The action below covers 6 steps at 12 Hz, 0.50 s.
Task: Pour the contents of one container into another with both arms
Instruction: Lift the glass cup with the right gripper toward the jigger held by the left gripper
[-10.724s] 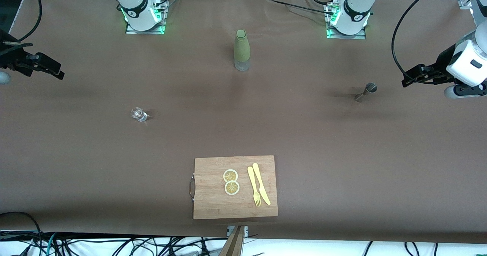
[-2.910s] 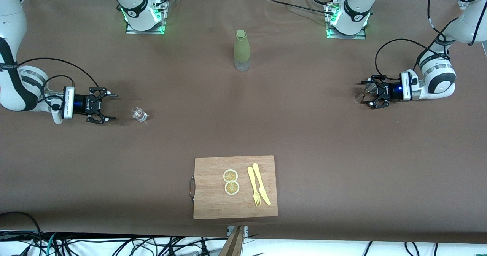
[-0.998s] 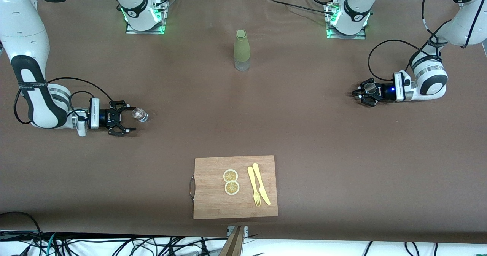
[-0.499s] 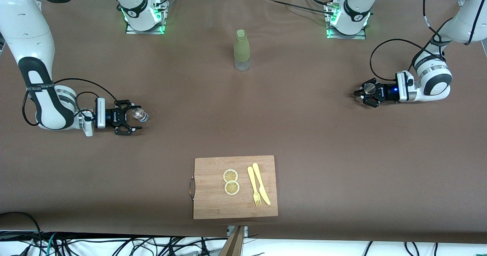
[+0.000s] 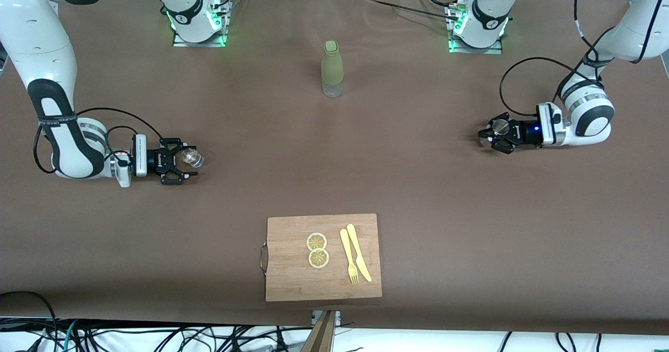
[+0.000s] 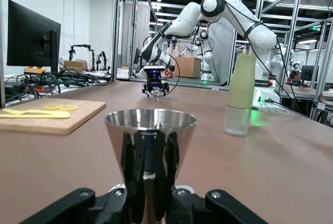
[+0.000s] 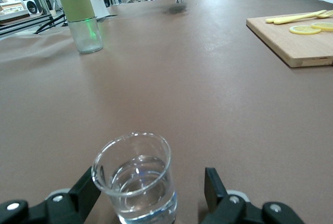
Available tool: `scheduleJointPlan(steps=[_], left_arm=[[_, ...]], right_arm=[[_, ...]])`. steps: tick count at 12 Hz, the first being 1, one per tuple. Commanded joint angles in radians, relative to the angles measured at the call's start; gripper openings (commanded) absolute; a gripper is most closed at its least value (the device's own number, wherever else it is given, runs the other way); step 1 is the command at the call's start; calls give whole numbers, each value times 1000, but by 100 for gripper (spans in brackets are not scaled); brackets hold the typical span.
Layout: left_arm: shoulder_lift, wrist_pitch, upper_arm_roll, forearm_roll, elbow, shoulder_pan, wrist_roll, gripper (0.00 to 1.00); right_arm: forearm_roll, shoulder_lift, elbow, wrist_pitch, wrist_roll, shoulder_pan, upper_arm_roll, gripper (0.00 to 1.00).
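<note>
A small clear glass [image 5: 192, 157] with a little liquid in it stands on the table toward the right arm's end. My right gripper [image 5: 184, 159] is low at the table and open, one finger on each side of the glass [image 7: 136, 182]; one finger is close against it and the other finger [image 7: 213, 186] stands apart. Toward the left arm's end, my left gripper [image 5: 491, 132] is shut on the waist of a steel jigger [image 5: 500, 127]. The jigger [image 6: 151, 130] stands upright between the fingers [image 6: 182, 203]. Whether it is off the table I cannot tell.
A green-sleeved bottle [image 5: 332, 69] stands mid-table near the bases. A wooden cutting board [image 5: 292, 273] lies near the front edge with two lemon slices [image 5: 317, 250], a yellow fork [image 5: 348, 263] and a knife [image 5: 359, 260]. Brown tabletop lies open between the two grippers.
The right gripper has slid forward so its fingers now flank the glass. The left gripper, holding the jigger, has shifted a little toward the middle of the table.
</note>
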<state>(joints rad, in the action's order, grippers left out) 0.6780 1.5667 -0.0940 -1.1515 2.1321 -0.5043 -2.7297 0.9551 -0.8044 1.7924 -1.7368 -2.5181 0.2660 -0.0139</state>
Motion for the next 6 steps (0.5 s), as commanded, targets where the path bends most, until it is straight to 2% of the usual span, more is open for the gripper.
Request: scheduleJointPlan(steps=[1,6], left_arm=[[-35,-1,8,-79,22,71,-58,0],[-37,24,10,-236,25,206,-56,0]], right_arm=[[-13,-4,1,5,1,-1,-1,82],[-13,-18,-1,8,-13,1,0,72]])
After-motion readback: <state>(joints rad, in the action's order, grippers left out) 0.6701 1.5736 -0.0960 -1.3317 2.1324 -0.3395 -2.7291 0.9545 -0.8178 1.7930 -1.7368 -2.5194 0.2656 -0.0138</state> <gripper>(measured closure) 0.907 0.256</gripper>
